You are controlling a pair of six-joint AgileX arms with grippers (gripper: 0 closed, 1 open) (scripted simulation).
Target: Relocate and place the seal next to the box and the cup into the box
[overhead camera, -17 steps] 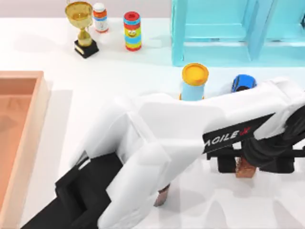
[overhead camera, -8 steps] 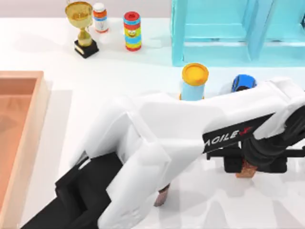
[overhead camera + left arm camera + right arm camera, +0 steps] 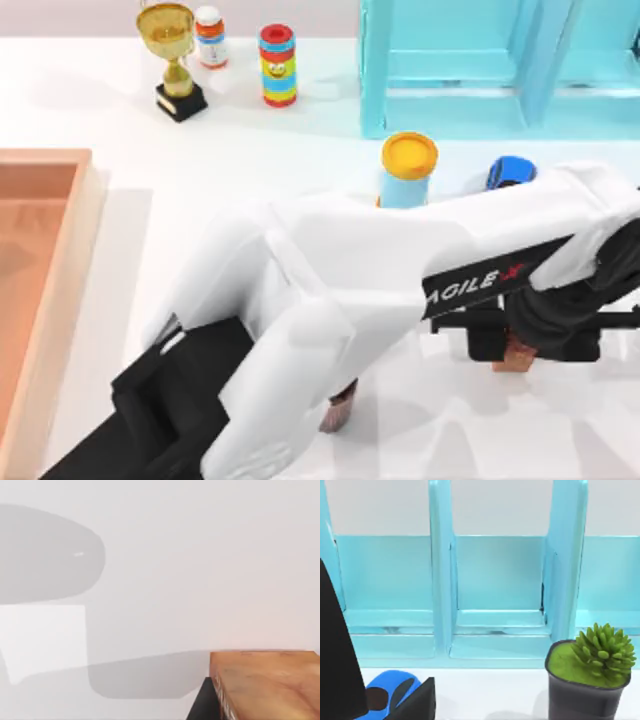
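The large shallow wooden box (image 3: 88, 260), light tan at the rim and orange-brown inside, lies at the far left edge of the white table (image 3: 200, 190). Nothing is inside the part that I can see.

The turquoise shelf unit (image 3: 450, 60) stands along the far side, right of centre.

The left arm (image 3: 165, 420) reaches from the near left across the table to the right side.

The blue cylinder with a yellow lid (image 3: 408, 175) stands mid-table, near the shelf.

The small dark brown tapered cup (image 3: 338, 408) stands upright at the near edge, about mid-table. It is partly covered by the white arm link above it, and no claw is on it.

The left gripper (image 3: 520, 338) hangs over the right side of the table. Its black fingers are pressed against the small reddish-brown blocky seal (image 3: 514, 358), which pokes out below them on the near side. Whether the seal's base touches the table cannot be told.

Finding: the box lies to the left of the held seal, well apart from it, with the cup between the two but nearer. In my judgement the carry must run leftward across most of the table and end just beside the tan rim, not over it. The seal stands roughly upright in the grip. The left arm is the nearer one to both the cup and the box.
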